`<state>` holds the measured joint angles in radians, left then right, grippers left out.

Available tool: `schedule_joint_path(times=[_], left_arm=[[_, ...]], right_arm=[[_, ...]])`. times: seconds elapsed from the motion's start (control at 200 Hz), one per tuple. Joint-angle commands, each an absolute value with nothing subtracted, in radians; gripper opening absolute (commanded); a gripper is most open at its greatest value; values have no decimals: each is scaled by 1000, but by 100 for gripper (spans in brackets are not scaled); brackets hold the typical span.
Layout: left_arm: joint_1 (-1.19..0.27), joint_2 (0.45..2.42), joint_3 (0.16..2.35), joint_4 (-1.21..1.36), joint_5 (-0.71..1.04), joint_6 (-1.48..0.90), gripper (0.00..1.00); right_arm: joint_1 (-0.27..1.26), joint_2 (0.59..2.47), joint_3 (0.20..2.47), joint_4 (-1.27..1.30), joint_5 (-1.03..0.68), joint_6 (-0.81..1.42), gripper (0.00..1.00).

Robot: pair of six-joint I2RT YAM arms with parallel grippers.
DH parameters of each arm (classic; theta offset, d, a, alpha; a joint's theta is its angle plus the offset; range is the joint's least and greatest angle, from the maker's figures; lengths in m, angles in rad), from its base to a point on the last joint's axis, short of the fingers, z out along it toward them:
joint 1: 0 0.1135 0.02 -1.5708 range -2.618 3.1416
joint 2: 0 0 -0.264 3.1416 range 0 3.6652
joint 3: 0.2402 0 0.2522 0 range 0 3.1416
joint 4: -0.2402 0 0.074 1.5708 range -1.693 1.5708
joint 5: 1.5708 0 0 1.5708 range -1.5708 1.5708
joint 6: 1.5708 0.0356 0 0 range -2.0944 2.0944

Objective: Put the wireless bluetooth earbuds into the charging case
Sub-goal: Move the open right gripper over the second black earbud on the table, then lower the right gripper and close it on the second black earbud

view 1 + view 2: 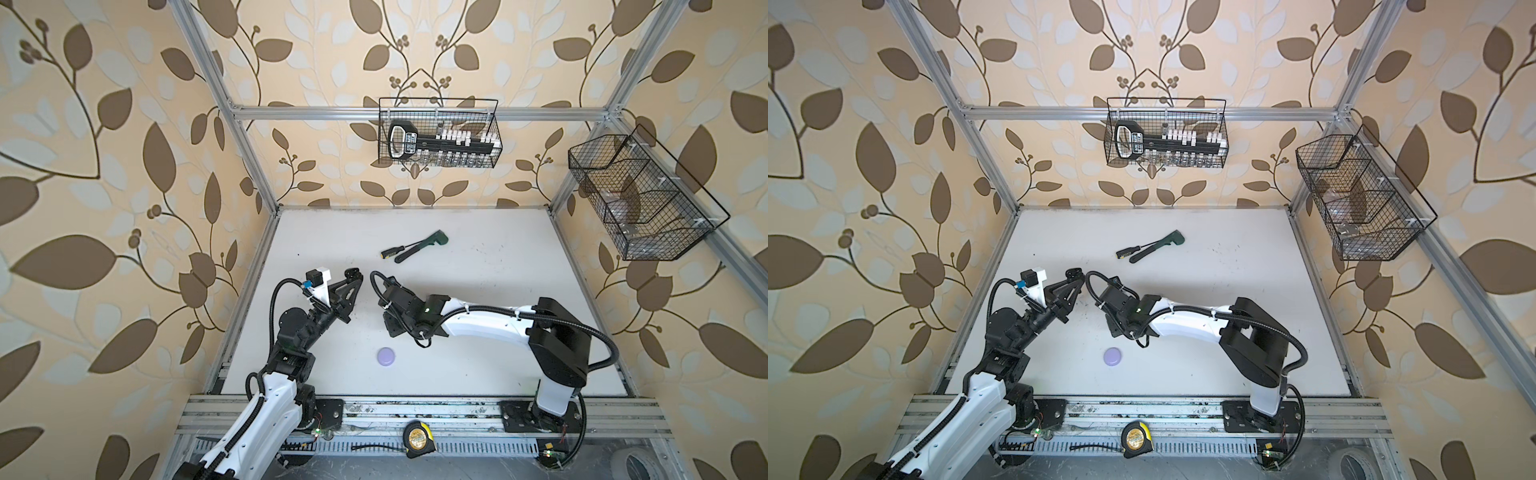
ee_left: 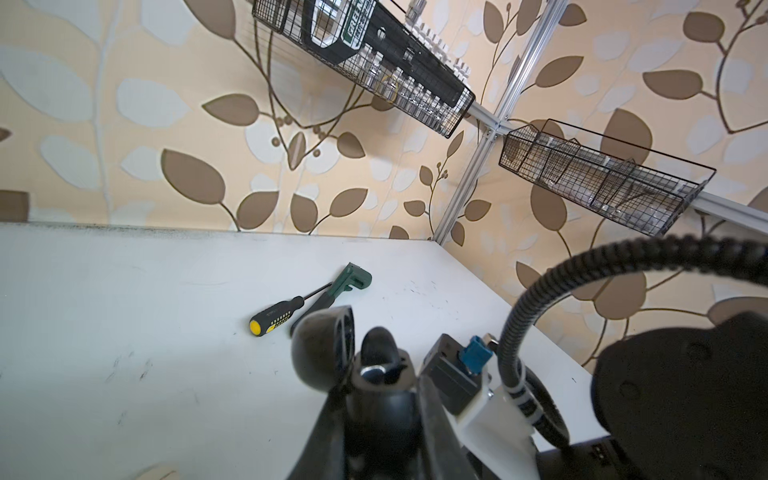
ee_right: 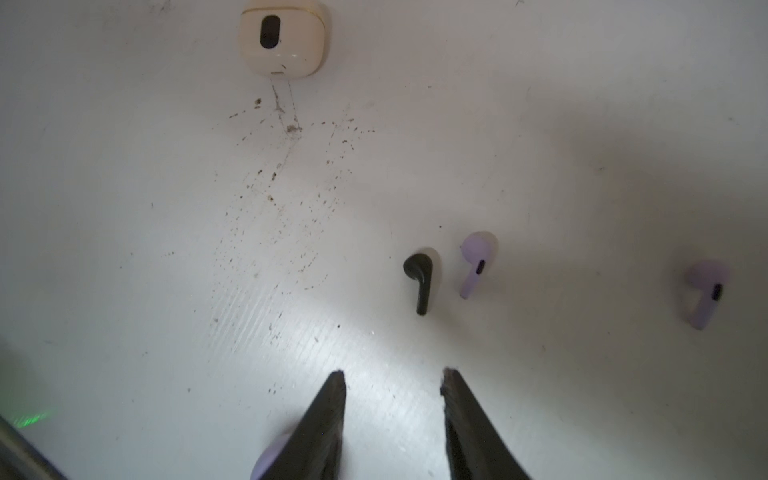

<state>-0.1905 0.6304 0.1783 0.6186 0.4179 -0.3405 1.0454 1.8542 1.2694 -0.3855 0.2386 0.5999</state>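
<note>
My left gripper (image 2: 380,376) is raised and shut on a black charging case (image 2: 386,399) whose round lid (image 2: 320,347) stands open; both top views show it at the gripper's tip (image 1: 353,275) (image 1: 1074,274). A dark rounded piece (image 2: 376,345) sits in the case's mouth; I cannot tell what it is. My right gripper (image 3: 392,374) hangs open just above the table, with nothing between its fingers. Ahead of it lie a black earbud (image 3: 419,278) and two lilac earbuds (image 3: 476,262) (image 3: 706,293). A cream case (image 3: 280,39) lies farther off, shut.
A lilac case (image 1: 386,356) lies shut on the table near the front, peeking from behind one right finger (image 3: 270,457). A screwdriver (image 1: 392,252) and a green-headed tool (image 1: 424,245) lie at the back. Two wire baskets (image 1: 440,133) (image 1: 640,199) hang on the walls.
</note>
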Motion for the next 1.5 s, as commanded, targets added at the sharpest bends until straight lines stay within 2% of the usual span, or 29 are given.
schedule_joint_path(times=[0.0,0.595,1.185,1.495], left_arm=[[-170,629,179,693,397,-369,0],[-164,586,160,672,377,-360,0],[-164,563,153,661,371,-360,0],[-164,554,151,661,376,-362,0]], right_arm=[[1030,1901,1338,-444,234,581,39],[988,2123,1580,-607,237,543,36],[980,2193,1611,-623,201,545,33],[979,2204,1608,-630,208,552,26]])
